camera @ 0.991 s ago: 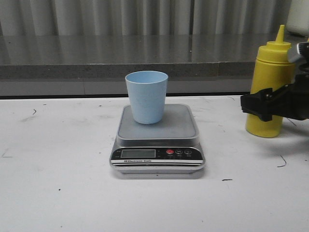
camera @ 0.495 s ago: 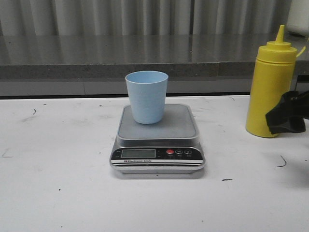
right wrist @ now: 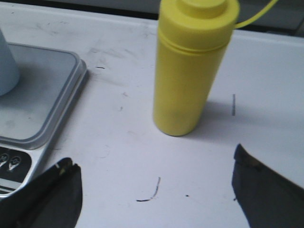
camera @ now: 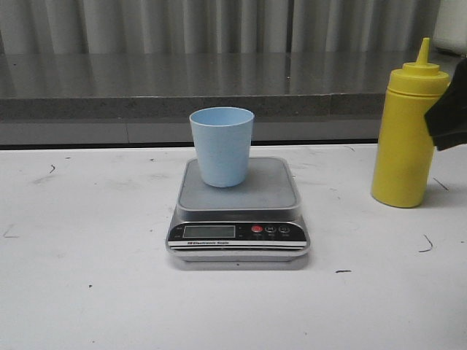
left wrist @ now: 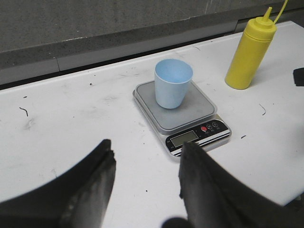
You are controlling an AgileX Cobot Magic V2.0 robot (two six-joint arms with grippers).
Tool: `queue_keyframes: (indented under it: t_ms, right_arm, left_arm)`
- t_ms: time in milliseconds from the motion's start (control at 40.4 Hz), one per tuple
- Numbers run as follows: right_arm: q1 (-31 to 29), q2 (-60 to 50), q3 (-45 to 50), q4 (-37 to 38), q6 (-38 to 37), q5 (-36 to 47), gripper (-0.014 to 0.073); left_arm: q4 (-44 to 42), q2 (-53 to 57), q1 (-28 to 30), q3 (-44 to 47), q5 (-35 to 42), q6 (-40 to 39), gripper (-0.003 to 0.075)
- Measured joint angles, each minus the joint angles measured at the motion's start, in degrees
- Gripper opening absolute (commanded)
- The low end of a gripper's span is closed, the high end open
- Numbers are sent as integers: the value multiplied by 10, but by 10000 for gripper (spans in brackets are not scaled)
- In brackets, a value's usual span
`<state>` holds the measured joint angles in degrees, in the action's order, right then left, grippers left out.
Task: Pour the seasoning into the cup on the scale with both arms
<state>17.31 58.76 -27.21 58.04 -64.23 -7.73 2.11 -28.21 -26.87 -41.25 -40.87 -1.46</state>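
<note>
Right gripper [right wrist: 154, 190] is hanging wide open, holding nothing, with the seasoning [right wrist: 190, 71] standing upright on the table [right wrist: 266, 85] just ahead of its spread fingers [right wrist: 52, 194]. Left gripper [left wrist: 145, 185] is also gaping wide, empty. Ahead of it the cup [left wrist: 173, 89] is sitting upright on the scale [left wrist: 190, 118], seasoning further off beyond the scale.
</note>
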Motion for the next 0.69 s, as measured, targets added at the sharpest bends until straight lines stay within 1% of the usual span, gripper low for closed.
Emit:
queue_keyframes:
  t_ms: [124,223,396,520,594,694]
  right_arm:
    - [35,-44,0,-1,4,-77,654]
    - [72,-75,0,-27,31,-119,654]
    - [132,-105,0,-94,109,-180,654]
    - [161,-107,-8,-140,154,-238,654]
    - [175,-107,-25,-180,198,-278,654]
    - [190,-107,-58,-242,275,-336,654]
  left_arm:
    - [0,0,0,0,0,0,313]
    - [0,0,0,0,0,0,313]
    - [0,0,0,0,0,0,313]
    - [0,0,0,0,0,0,313]
    - [0,0,0,0,0,0,313]
    - [0,0,0,0,0,0,313]
